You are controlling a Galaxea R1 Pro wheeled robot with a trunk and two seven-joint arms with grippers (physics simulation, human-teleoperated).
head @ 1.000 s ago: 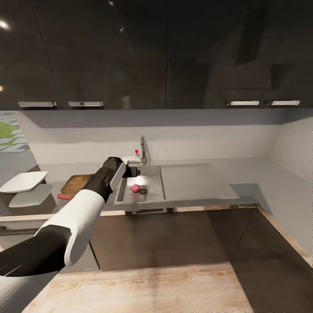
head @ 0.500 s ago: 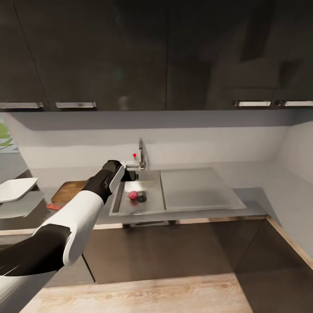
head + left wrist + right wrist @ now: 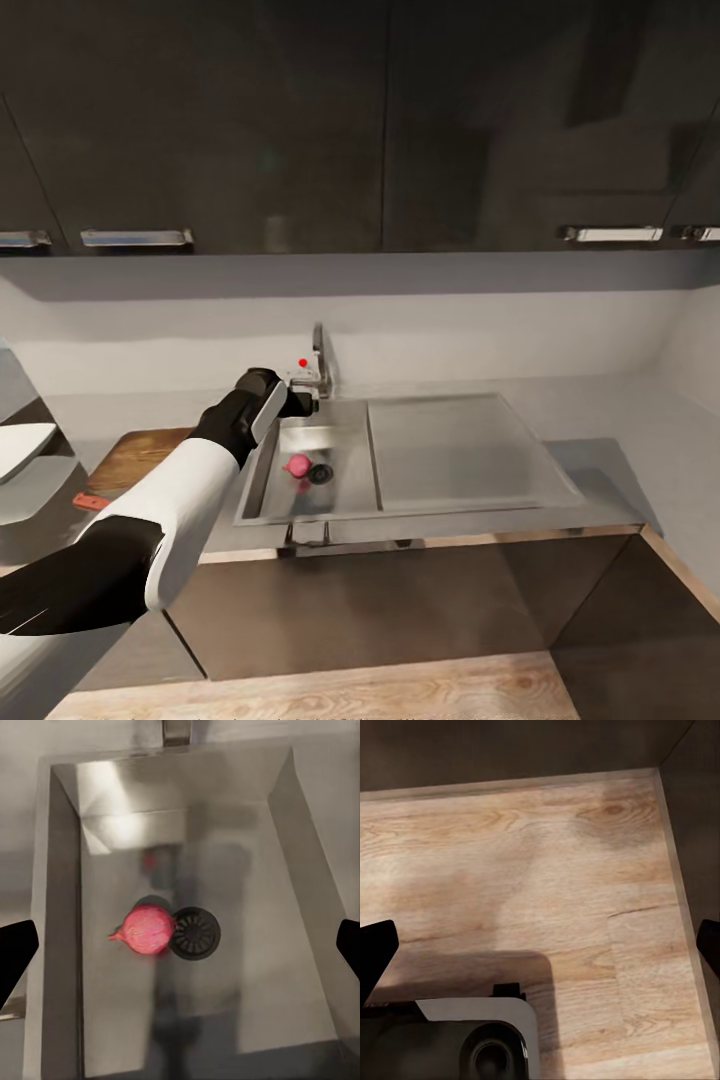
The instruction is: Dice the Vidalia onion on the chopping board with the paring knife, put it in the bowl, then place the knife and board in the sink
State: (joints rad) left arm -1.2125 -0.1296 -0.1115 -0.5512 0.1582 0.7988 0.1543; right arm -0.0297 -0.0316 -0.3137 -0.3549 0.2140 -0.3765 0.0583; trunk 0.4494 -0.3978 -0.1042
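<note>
The pink-red Vidalia onion (image 3: 298, 464) lies on the floor of the sink (image 3: 256, 472), touching the round drain (image 3: 320, 473). My left arm reaches over the basin's back left corner, its wrist (image 3: 262, 400) just beside the tap (image 3: 317, 362). Looking down along the left gripper (image 3: 180, 949), it hangs open well above the onion (image 3: 146, 931), with its fingertips (image 3: 15, 954) far apart and nothing between them. The chopping board (image 3: 135, 455) lies on the countertop (image 3: 610, 470) left of the sink, the paring knife's red handle (image 3: 88, 501) at its near corner. The white bowl (image 3: 15, 445) is at the picture's left edge. My right gripper (image 3: 540, 949) is open over floor.
A flat drainboard (image 3: 455, 450) adjoins the basin on the right. Dark wall cabinets (image 3: 380, 120) hang above the worktop. The right wrist view looks down on pale wood floor (image 3: 540, 870) and part of my base (image 3: 480, 1035).
The head camera has moved closer and to the right, so board, knife and bowl slid toward the left edge. My left arm stays over the sink; the onion has not moved.
</note>
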